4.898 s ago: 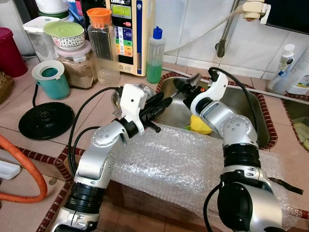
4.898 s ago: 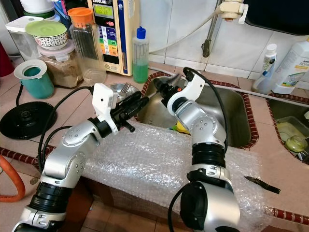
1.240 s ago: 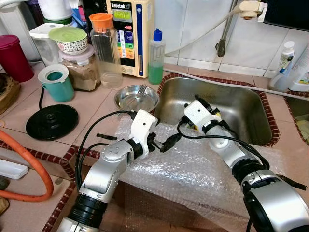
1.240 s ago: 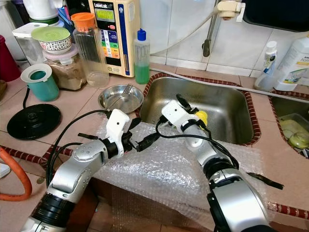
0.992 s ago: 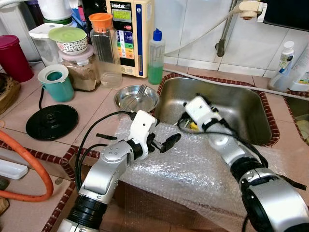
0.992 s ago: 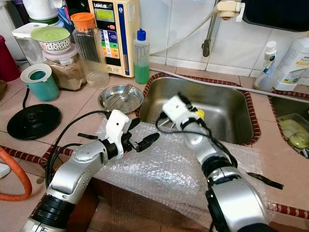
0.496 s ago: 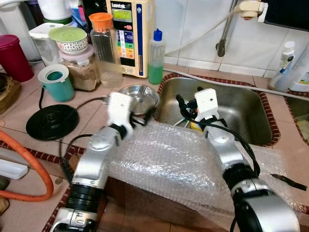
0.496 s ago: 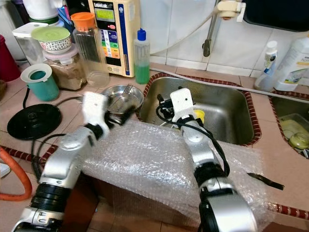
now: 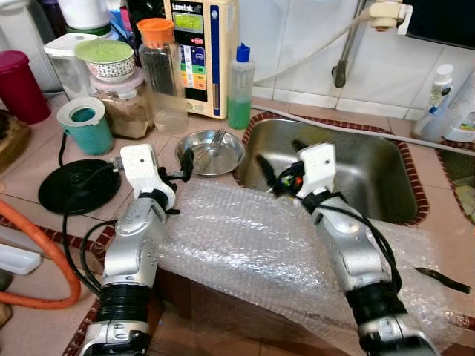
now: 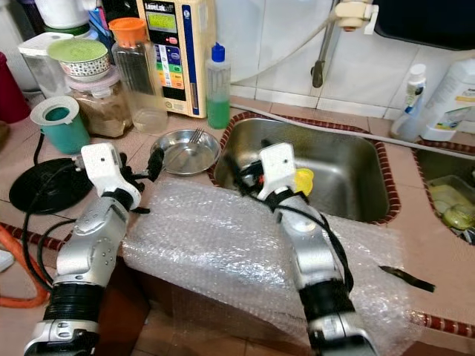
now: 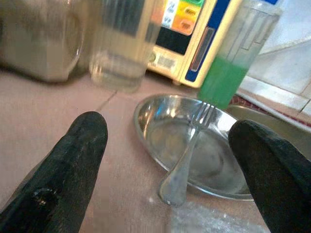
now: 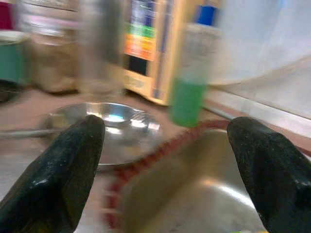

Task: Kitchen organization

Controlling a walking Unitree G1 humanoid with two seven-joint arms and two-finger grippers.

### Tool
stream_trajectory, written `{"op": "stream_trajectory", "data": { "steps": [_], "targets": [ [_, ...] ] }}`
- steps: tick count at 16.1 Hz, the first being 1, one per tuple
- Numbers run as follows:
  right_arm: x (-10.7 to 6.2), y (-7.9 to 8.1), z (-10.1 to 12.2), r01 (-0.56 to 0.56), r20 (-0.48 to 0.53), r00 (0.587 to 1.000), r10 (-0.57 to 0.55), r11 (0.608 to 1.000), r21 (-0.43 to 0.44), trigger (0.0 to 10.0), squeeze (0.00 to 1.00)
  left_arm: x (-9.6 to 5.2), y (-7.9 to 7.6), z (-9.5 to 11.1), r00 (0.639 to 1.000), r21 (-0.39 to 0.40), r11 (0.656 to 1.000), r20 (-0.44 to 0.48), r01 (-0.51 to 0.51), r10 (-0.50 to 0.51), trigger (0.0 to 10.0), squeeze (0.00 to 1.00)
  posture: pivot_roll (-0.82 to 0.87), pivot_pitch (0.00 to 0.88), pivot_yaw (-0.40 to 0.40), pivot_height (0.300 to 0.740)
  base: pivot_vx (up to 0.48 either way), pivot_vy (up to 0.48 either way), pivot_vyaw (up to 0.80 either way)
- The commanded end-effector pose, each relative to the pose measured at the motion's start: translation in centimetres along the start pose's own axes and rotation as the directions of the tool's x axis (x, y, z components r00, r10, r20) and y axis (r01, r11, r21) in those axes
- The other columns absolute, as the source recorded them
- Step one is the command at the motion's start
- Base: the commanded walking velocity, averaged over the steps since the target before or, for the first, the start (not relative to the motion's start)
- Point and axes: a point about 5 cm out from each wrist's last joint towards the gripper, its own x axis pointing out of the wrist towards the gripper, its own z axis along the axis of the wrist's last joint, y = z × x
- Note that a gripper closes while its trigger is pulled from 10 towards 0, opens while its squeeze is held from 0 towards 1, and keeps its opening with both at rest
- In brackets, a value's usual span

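The left end effector (image 9: 184,165) hovers low over the tiled surface (image 9: 44,159), its two black fingers (image 11: 77,160) spread wide and empty, aimed at the steel dish (image 9: 213,151) that sits just beside the sink (image 9: 371,167). A fork (image 11: 187,155) lies inside the dish, tines toward the far rim, handle resting on the near rim. The right end effector (image 9: 278,167) is raised over the near left corner of the sink, fingers likewise spread wide with nothing between them, also turned toward the dish. A sheet of bubble wrap (image 9: 260,245) covers the front edge of the surface below both arms.

By my judgement the step in hand is the approach to the dish and fork, with nothing gripped yet. The next move calls for the left arm to reach forward and lower until one finger slips under the near rim, or closes across the fork handle. The shallow, slick rim may skid away on the tile
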Motion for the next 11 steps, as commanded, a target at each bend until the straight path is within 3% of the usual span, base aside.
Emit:
{"op": "stream_trajectory", "data": {
  "steps": [1,2,4,5,6,7,8,11],
  "targets": [
    [-0.1,0.9,0.8,-0.063,0.009,0.998,0.063,0.998,-0.005,10.0,0.51,0.3,0.1,0.2,1.0,-0.05,0.998,-0.005,-0.025,0.024,10.0,1.0,0.07,0.0,-0.004,0.74,0.0,0.0,0.0],
    [-0.6,1.6,1.0,-0.094,-0.004,0.996,0.094,0.996,0.005,10.0,0.0,0.5,0.3,0.1,0.999,-0.108,0.993,-0.015,-0.049,0.048,10.0,1.0,0.07,0.0,-0.004,0.74,0.0,0.0,0.0],
    [-1.6,2.3,0.8,-0.151,-0.051,0.987,0.152,0.988,0.023,10.0,0.0,0.8,0.5,-0.2,0.997,-0.16,0.985,-0.043,-0.066,0.06,10.0,1.0,0.06,0.0,-0.001,0.74,0.0,0.0,0.0],
    [-2.0,2.4,0.6,-0.177,-0.075,0.981,0.178,0.984,0.024,10.0,0.0,0.9,0.6,-0.4,0.996,-0.198,0.977,-0.061,-0.074,0.064,10.0,0.8,0.06,0.0,0.001,0.74,0.0,0.0,0.0],
    [-2.3,2.5,0.6,-0.188,-0.09,0.978,0.19,0.982,0.025,10.0,0.0,0.9,0.6,-0.5,0.996,-0.214,0.974,-0.067,-0.077,0.064,10.0,0.8,0.06,0.0,0.003,0.74,0.0,0.0,0.0],
    [-2.7,2.5,0.3,-0.199,-0.109,0.973,0.201,0.979,0.029,10.0,0.0,1.0,0.6,-0.8,0.994,-0.248,0.965,-0.092,-0.08,0.059,10.0,0.06,0.05,0.0,0.005,0.74,0.0,0.0,0.0],
    [-3.0,2.3,0.2,-0.185,-0.129,0.974,0.188,0.982,0.034,10.0,0.0,1.2,0.4,-1.2,0.992,-0.299,0.951,-0.121,-0.08,0.046,10.0,0.0,0.05,0.0,0.008,0.74,0.0,0.0,0.0],
    [-3.2,2.4,0.5,-0.182,-0.141,0.972,0.186,0.983,0.037,10.0,0.0,1.5,-0.2,-1.4,0.989,-0.373,0.926,-0.145,-0.063,0.009,10.0,0.0,0.04,0.0,0.013,0.74,0.0,0.0,0.0]
  ]
}}
